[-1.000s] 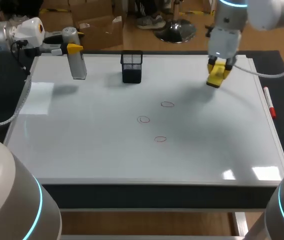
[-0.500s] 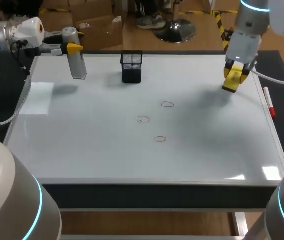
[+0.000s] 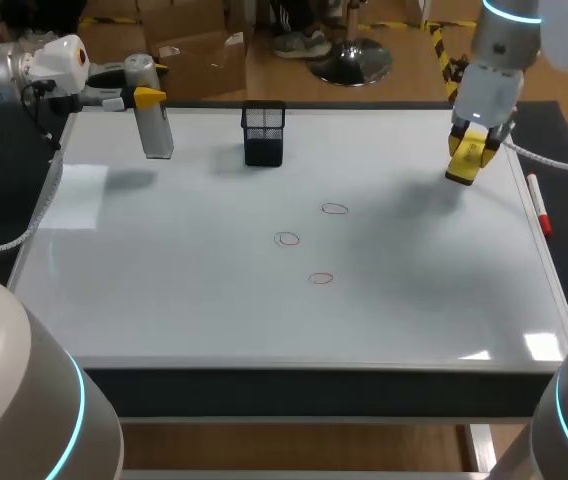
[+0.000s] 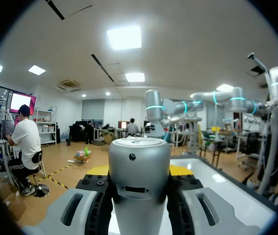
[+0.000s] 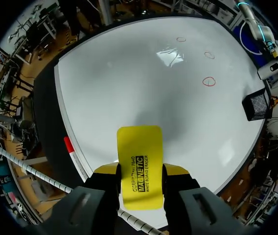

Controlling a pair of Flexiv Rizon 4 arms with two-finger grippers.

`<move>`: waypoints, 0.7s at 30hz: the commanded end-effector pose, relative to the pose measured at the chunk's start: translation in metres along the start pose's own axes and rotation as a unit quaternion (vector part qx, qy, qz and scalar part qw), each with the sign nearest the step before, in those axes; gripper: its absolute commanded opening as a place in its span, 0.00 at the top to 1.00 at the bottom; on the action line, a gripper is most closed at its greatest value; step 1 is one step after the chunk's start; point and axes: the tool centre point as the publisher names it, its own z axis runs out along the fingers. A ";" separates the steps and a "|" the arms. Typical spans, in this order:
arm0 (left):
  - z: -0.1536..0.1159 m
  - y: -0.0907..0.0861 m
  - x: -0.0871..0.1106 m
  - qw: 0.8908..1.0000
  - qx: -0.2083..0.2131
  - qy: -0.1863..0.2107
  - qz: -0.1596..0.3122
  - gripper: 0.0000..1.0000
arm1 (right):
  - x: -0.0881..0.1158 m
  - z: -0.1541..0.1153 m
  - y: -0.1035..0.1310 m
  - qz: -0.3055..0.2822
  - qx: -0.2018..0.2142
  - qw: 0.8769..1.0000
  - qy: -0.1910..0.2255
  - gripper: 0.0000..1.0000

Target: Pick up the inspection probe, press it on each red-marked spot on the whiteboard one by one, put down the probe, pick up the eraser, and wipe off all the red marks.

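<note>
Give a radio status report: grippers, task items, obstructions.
Left gripper shut on probe, far left. Right gripper shut on eraser, above whiteboard right side. Three red marks unwiped. Mesh holder stands clear of them.

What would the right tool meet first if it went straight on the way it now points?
Probably the bare whiteboard: the right tool points down at it, and the eraser it grips would touch first, away from the red circles.

Black mesh cup (image 3: pixel 264 133), red marker (image 3: pixel 539 203)
</note>
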 end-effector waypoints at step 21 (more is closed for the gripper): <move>0.084 0.000 0.104 0.996 0.024 0.085 -0.005 1.00 | 0.001 -0.001 0.000 -0.001 0.001 1.000 0.001 1.00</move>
